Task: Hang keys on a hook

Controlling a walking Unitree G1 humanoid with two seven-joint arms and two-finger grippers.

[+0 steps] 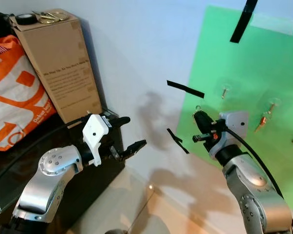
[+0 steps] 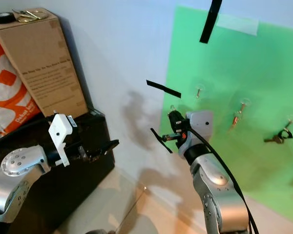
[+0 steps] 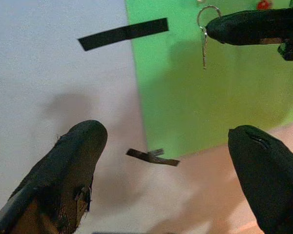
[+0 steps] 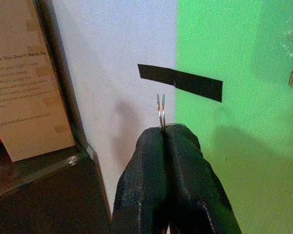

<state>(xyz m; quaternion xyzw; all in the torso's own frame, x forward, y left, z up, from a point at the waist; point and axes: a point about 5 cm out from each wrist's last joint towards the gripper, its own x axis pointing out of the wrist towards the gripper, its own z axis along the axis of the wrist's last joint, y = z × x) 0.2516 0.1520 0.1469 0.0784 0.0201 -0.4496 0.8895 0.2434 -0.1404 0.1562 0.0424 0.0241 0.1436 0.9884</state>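
Right hand (image 4: 164,146) pinching key ring (image 4: 161,111); box's small text illegible.

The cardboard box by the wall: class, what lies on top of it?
On top of the cardboard box lie a roll of black tape and a pair of brass-coloured scissors. Whatever is inside the box is hidden, since it is closed.

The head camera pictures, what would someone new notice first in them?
The bright green sheet taped to the white wall, carrying small hooks, one with keys hanging near its right edge. In front of it the right end effector is shut on a key ring, while the left end effector hovers open beside a cardboard box.
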